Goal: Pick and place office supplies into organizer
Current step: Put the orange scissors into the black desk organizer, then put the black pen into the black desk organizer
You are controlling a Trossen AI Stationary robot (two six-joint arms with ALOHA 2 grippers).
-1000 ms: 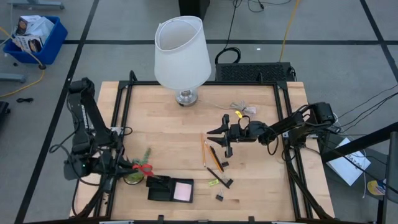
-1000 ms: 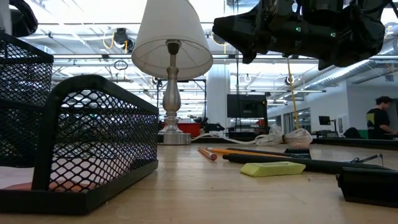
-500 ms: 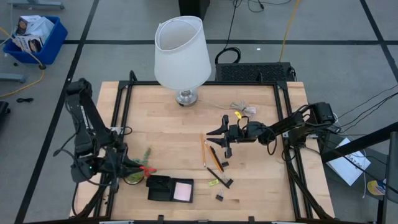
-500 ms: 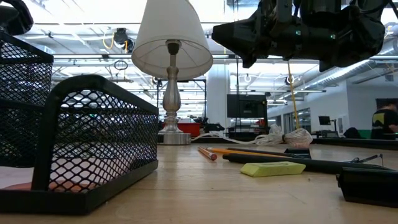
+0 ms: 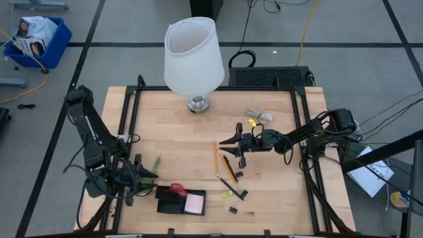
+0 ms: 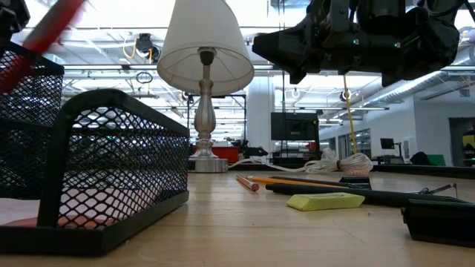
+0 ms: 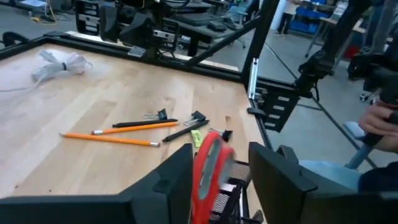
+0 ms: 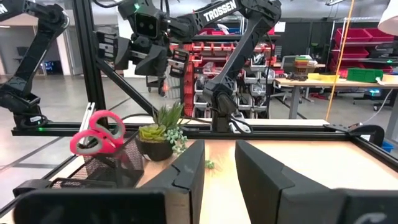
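Left gripper (image 5: pixel 135 180) spread beside organizer (image 5: pixel 165 205); red-handled scissors (image 5: pixel 177 189) stand loose in its tall bin. Right gripper (image 5: pixel 232 147) parted, empty above pencils (image 5: pixel 218 160).

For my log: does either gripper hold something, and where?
Nothing is held. The scissors stand loose in the organizer; left gripper and right gripper are empty.

Overhead, table-level and both wrist views all share the mesh organizer (image 5: pixel 180 200).
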